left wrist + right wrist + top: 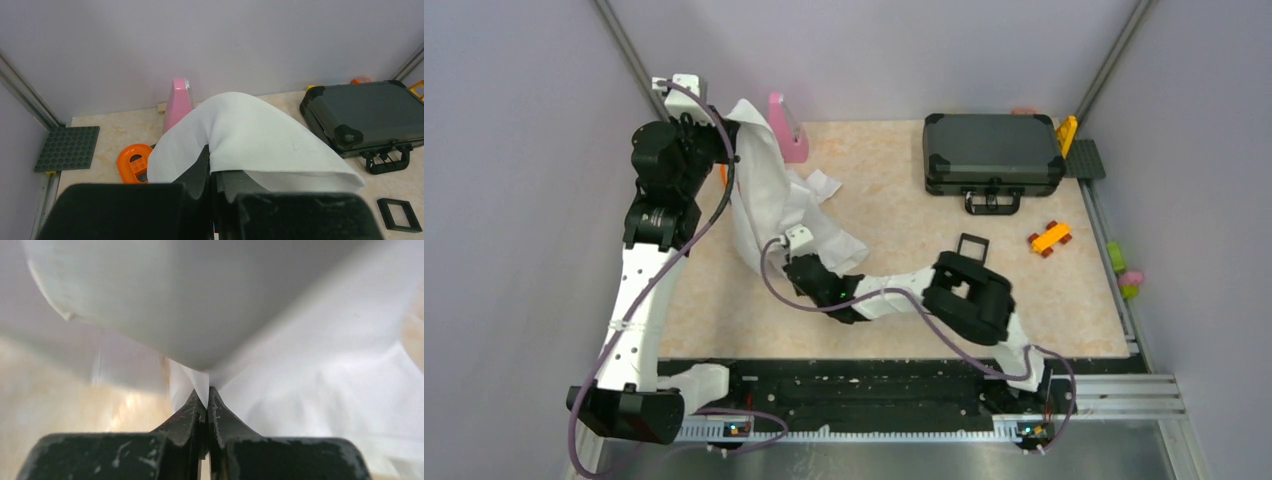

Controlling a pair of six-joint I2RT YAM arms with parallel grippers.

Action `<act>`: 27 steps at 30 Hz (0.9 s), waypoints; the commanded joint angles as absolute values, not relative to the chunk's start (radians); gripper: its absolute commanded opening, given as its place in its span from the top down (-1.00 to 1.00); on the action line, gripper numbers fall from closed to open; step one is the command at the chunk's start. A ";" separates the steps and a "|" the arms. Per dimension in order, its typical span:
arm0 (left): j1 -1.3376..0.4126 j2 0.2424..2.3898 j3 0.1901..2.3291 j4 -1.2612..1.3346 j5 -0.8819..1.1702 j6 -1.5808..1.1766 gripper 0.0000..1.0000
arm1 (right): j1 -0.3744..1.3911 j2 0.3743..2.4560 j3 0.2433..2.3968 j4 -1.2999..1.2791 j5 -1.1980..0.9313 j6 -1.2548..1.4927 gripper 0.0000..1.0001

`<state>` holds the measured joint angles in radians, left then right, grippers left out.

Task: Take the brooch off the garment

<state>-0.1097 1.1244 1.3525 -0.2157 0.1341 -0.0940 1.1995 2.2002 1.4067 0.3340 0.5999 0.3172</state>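
The white garment [769, 200] hangs stretched between both grippers at the left of the table. My left gripper [732, 130] is raised at the back left and is shut on the garment's top edge; in the left wrist view the cloth [250, 135] drapes over my shut gripper [214, 167]. My right gripper [789, 262] is low near the table's middle and is shut on a lower fold; in the right wrist view the cloth [280, 330] is pinched at my gripper [207, 397]. The brooch is not visible in any view.
A pink object [786, 125] stands behind the garment. A black case [992, 150] lies at the back right. A small black square tray [972, 246] and an orange-yellow toy car [1049, 238] lie to the right. An orange toy piece [133, 162] and a grey baseplate [67, 148] are at the left.
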 commanded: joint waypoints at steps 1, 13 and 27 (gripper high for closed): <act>-0.069 1.185 1.426 -0.181 0.141 -0.108 1.00 | 1.082 1.800 1.174 0.317 0.228 0.353 1.00; -0.010 1.300 1.667 -0.270 0.127 -0.123 1.00 | 0.510 1.464 1.559 -0.401 -0.482 0.241 1.00; 0.135 1.299 1.947 -0.351 0.067 -0.148 1.00 | 0.275 1.708 2.349 -0.820 -0.592 0.214 1.00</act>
<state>0.0917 1.3193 1.9366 -0.3695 0.1452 -0.1558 0.3138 1.7035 2.3074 -0.7120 -0.5449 0.2108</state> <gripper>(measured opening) 0.009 0.013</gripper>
